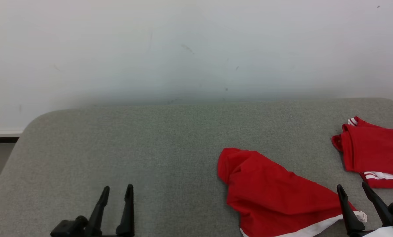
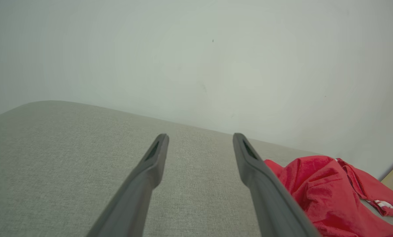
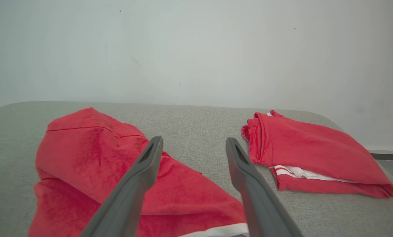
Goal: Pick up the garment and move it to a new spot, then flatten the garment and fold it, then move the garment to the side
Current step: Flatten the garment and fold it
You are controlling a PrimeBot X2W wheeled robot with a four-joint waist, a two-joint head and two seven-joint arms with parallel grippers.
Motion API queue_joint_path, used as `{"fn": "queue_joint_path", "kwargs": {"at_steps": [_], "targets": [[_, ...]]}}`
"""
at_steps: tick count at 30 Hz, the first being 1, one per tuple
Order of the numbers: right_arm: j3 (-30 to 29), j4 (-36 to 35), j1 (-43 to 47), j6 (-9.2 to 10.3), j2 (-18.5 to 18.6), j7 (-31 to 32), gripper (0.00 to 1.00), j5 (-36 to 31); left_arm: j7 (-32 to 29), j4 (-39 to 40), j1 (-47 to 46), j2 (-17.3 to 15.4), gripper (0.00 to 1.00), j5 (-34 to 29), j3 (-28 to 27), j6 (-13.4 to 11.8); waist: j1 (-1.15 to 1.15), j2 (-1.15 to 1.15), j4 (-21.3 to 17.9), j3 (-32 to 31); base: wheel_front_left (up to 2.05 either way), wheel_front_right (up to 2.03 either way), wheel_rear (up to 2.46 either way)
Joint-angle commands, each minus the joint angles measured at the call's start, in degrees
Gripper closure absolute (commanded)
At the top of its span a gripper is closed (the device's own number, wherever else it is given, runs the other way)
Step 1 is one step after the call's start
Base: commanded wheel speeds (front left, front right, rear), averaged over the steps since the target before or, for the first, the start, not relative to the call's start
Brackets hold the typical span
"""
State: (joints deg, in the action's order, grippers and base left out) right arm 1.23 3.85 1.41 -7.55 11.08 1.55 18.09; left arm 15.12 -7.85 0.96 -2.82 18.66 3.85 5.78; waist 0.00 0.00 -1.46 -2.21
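A crumpled red garment (image 1: pixel 269 194) with a white hem band lies on the grey padded table (image 1: pixel 150 148), right of the middle and near the front edge. It shows again as the garment (image 3: pixel 94 158) in the right wrist view and the garment (image 2: pixel 318 191) at the left wrist view's right. My right gripper (image 1: pixel 353 187) hovers open just past the garment's right end, with nothing between its fingers. My left gripper (image 1: pixel 117 189) stands open over bare table at the front left, well away from the cloth.
A second red garment (image 1: pixel 374 151), folded, with white stripes showing at its edge, rests at the table's far right; it appears as the folded garment (image 3: pixel 311 154) in the right wrist view. A pale wall (image 1: pixel 183 49) rises right behind the table. The table's left corner is rounded.
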Motion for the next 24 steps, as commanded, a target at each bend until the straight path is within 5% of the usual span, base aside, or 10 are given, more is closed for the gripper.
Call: {"fn": "queue_joint_path", "kwargs": {"at_steps": [1, 11, 24], "targets": [[-0.1, 0.3, -0.5, 0.14, 0.3, -0.3, 0.0, 0.7, 0.0, -0.4, -1.0, -0.2, 0.0, -0.2, 0.4, 0.3, 0.0, 0.0, -0.1, 0.1, 0.0, 0.0, 0.0], [0.9, 1.8, -2.4, 0.14, 0.4, -1.7, 0.0, 0.8, -8.8, -8.9, -7.5, -1.6, 0.0, 2.4, 12.2, 1.7, 0.0, 0.0, -3.2, 1.8, 0.0, 0.0, 0.0], [2.6, 5.5, -5.9, 0.14, -0.8, -3.9, 0.0, 1.1, -18.0, -15.5, -14.7, -3.5, 0.0, 7.6, 29.2, 1.6, 0.0, 0.0, -12.5, 6.5, 0.0, 0.0, 0.0]]}}
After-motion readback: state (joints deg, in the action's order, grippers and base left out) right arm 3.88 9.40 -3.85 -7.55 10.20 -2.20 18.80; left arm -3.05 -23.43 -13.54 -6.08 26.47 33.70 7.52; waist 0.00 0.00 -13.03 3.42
